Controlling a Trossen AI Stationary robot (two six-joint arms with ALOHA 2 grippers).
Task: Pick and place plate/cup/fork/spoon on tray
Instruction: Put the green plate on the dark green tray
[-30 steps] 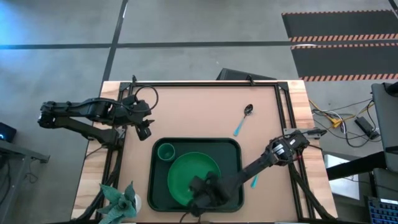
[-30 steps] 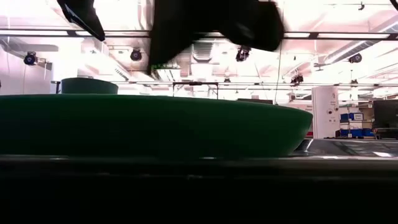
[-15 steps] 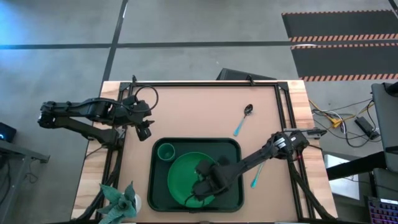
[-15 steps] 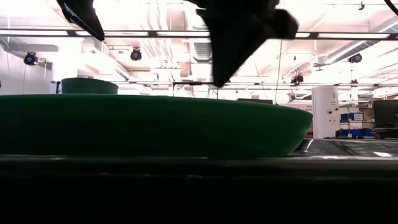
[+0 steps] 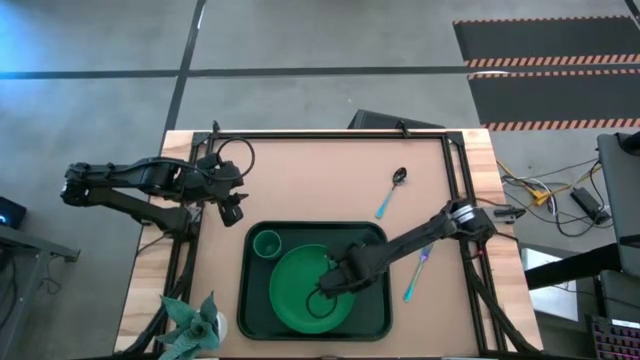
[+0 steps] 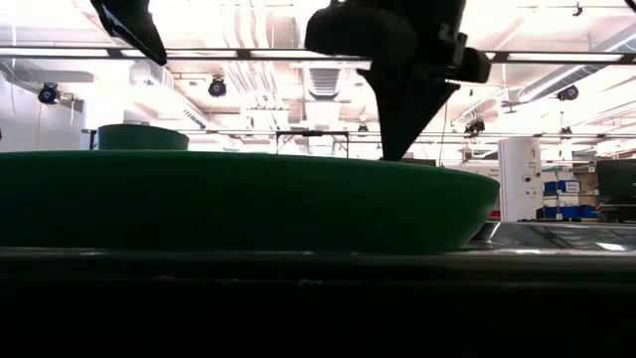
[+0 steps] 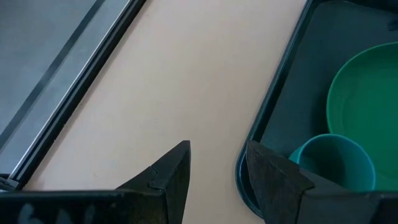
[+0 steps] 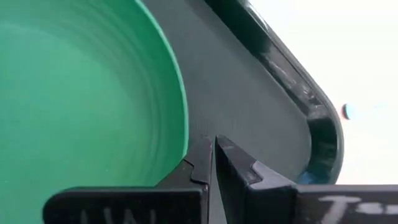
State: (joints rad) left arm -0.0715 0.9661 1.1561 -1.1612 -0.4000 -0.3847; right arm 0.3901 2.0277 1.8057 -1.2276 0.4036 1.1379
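Observation:
The bright green plate (image 5: 305,295) lies in the dark green tray (image 5: 375,235), with the small green cup (image 5: 266,243) standing upright in the tray's far left corner. My right gripper (image 5: 335,285) is shut and empty, pointing down over the plate's right rim (image 8: 177,93) and the tray floor beside it. The spoon (image 5: 390,192) lies on the table beyond the tray. The fork (image 5: 416,273) lies on the table right of the tray, partly under my right arm. My left gripper (image 5: 232,208) is open and empty left of the tray's far left corner.
A green plant (image 5: 195,320) stands at the table's near left corner. A black frame (image 5: 330,133) runs along the table's far and side edges. Bare tabletop lies between the tray and the far edge, apart from the spoon.
My right gripper has gone from the plate's near edge toward the table's far edge and a little to the right, across the plate to its right rim. The plate, cup, spoon and fork have stayed where they were.

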